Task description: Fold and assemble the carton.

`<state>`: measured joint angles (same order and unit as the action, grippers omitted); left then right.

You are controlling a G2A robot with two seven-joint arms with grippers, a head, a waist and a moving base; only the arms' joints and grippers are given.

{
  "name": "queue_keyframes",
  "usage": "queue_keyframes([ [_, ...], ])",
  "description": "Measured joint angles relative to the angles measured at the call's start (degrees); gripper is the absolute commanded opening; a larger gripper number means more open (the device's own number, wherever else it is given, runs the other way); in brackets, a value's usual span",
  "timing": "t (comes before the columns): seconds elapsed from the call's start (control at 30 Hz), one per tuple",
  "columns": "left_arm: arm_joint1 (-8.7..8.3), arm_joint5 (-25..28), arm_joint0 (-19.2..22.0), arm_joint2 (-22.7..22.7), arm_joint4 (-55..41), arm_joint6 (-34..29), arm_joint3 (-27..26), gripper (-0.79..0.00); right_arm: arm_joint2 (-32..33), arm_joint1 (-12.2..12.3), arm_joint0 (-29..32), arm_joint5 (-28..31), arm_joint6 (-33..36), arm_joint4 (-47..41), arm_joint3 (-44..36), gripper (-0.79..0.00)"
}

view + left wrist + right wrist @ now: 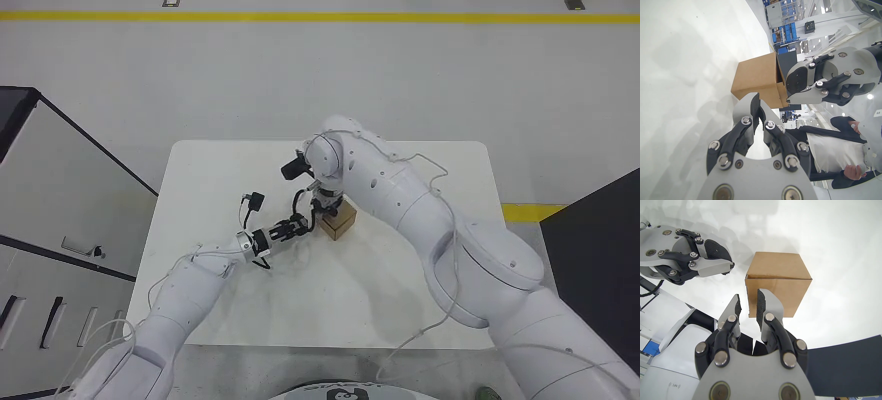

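Note:
A small brown carton [340, 223] stands on the white table [420, 300] as a cube with its flaps folded in. In the left wrist view, one flap edge of the carton [757, 79] stands slightly proud at the top corner. My right gripper [324, 207] hangs just above the carton's near-left top edge. Its fingers are a little open and the corner of the carton [780, 275] shows in the gap of the right gripper [748, 293]. My left gripper [758, 100] is shut and empty, a short way left of the carton. Across from it, the right gripper [788, 100] hangs just above the carton's top corner.
The table has bare room all around the carton. A light grey cabinet [40, 190] stands off the table's left side. A dark panel [600, 230] stands off its right side.

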<state>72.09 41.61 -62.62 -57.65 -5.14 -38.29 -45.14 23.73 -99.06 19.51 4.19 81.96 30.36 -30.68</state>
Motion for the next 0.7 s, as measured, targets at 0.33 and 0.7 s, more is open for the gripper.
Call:
queue_keyframes([
  [0.33, 0.21, -0.1, 0.7, 0.5, -0.1, -0.5, 0.4, -0.785, 5.0, 1.7, -0.6, 2.8, -2.6, -4.9, 1.7, -0.511],
  [0.7, 0.49, -0.6, 1.4, 1.1, 0.4, -0.6, 0.0, -0.785, 15.5, 7.3, 0.6, 10.1, -5.3, -14.5, 3.1, -0.785],
])
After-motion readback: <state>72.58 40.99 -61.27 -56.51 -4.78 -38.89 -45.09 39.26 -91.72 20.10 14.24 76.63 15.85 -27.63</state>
